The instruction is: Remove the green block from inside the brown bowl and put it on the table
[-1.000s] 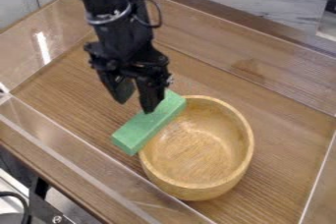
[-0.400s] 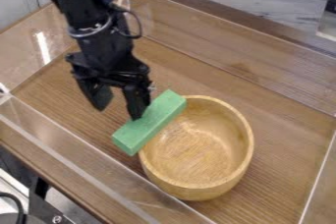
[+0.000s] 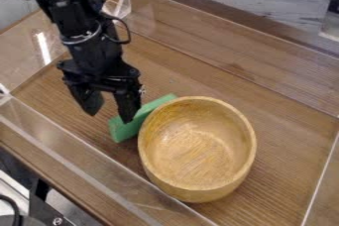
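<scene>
Leaning green block (image 3: 139, 119) tilts against brown bowl (image 3: 196, 147)

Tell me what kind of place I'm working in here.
Most likely a lab test bench, not a home. The wooden table is fenced by clear plastic walls, and a black robot arm works over a lone wooden bowl and green block.

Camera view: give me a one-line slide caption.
Open gripper above bright green rectangular block lying outside the light-brown wooden bowl on the wood-grain table.
</scene>
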Tool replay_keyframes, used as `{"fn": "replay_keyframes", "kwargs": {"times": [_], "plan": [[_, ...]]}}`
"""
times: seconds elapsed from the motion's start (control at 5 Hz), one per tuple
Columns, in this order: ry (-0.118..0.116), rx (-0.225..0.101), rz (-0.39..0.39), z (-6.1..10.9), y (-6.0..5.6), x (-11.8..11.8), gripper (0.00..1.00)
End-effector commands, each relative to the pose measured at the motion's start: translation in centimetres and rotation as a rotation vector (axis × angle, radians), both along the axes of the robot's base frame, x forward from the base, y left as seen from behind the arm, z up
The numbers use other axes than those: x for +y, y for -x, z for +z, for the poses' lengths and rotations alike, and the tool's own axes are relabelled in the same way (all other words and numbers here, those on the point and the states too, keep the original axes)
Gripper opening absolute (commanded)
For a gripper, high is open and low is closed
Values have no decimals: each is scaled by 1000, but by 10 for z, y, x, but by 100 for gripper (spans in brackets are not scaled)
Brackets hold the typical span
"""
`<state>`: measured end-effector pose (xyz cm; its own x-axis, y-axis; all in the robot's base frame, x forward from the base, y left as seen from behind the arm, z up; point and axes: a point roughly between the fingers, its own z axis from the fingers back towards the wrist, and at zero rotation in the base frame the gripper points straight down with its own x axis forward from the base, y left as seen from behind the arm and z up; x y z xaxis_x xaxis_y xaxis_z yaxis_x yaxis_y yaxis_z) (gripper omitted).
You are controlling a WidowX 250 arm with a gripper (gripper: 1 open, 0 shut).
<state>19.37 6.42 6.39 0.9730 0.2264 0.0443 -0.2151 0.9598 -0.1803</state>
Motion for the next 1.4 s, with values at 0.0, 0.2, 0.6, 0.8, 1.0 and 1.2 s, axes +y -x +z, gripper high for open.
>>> {"fn": "replay_keyframes", "kwargs": {"times": [0.0,0.2,0.6,0.8,1.0,1.2], "plan": [[-16,-39,37,2,-15,8,100],[-12,-38,69,-5,-22,11,100],[1,-36,42,-16,-19,14,100],[6,-37,49,-18,-17,-1,100],[11,-38,56,-20,-16,-15,100],[17,-40,52,-25,-21,-12,100]]}}
